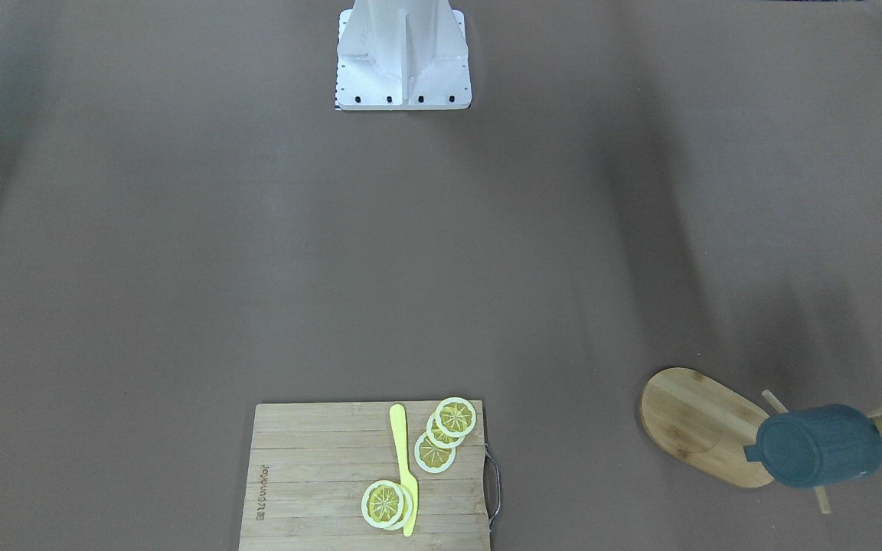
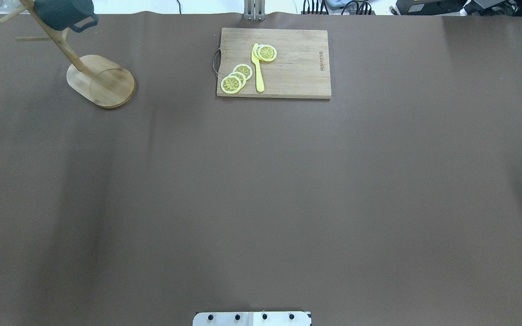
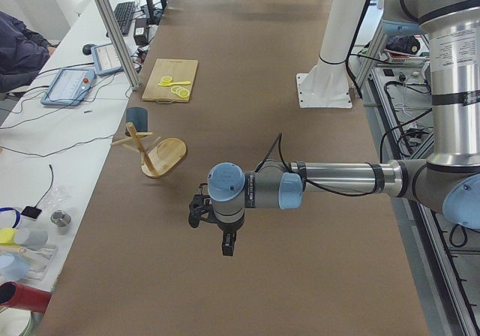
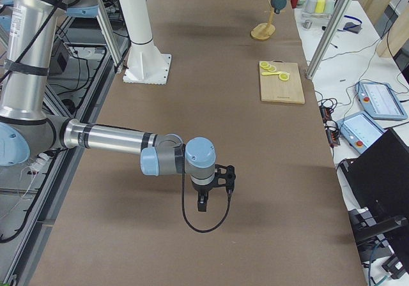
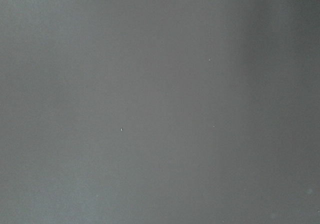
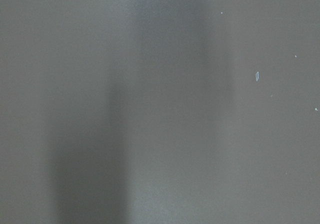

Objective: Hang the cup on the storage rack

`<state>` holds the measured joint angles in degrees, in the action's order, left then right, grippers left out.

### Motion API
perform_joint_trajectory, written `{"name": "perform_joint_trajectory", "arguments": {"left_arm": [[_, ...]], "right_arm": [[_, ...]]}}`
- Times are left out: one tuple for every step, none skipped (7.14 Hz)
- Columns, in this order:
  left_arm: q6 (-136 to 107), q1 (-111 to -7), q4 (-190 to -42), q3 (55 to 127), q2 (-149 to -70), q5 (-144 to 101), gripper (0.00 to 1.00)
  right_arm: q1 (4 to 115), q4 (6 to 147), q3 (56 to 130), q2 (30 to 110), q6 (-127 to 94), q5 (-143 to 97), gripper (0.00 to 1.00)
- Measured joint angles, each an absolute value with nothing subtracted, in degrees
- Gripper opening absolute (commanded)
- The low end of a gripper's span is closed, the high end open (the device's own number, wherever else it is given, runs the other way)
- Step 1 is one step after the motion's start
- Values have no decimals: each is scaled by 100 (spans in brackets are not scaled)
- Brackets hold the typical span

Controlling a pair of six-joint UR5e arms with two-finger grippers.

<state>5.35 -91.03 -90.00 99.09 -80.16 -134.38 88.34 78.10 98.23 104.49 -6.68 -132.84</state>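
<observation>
The dark slate-blue ribbed cup (image 1: 820, 446) hangs on a peg of the bamboo storage rack (image 1: 705, 425), its handle away from the post. Both also show in the overhead view, cup (image 2: 64, 12) and rack (image 2: 102, 81), at the far left corner. My left gripper (image 3: 226, 247) shows only in the exterior left view, above bare table and well short of the rack (image 3: 169, 154). My right gripper (image 4: 202, 204) shows in the exterior right view and at the very top edge of the left one, far from the rack (image 4: 262, 32). I cannot tell whether either gripper is open or shut. Both wrist views show only the table surface.
A wooden cutting board (image 1: 318, 482) with lemon slices and a yellow knife (image 1: 404, 474) lies at the table's far edge. The white robot pedestal (image 1: 403, 53) stands at the near edge. Side benches with devices and a seated person (image 3: 19, 51) flank the table.
</observation>
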Motion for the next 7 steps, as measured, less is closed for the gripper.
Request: {"name": "perform_joint_trajectory", "arguments": {"left_arm": [[536, -9104, -9000, 9911, -8016, -13439, 99], [536, -9104, -9000, 9913, -8016, -13438, 99], [536, -9104, -9000, 9913, -8016, -13439, 99], [536, -9101, -9000, 9914, -8016, -13439, 99], [536, -9098, -9000, 9920, -8017, -13438, 99], [536, -9097, -9000, 9925, -8024, -13438, 99], [536, -9097, -9000, 9934, -8029, -13439, 99]], "right_arm": [[8827, 7810, 9828, 10450, -668, -13268, 100], [8816, 7808, 9834, 10449, -668, -13255, 100], [8798, 7806, 9839, 10445, -668, -13249, 100], [8788, 7805, 9841, 10440, -668, -13246, 100], [8784, 7805, 9843, 10433, -668, -13245, 100], [8776, 7805, 9844, 10429, -668, -13245, 100], [8769, 7805, 9844, 10423, -668, -13245, 100]]}}
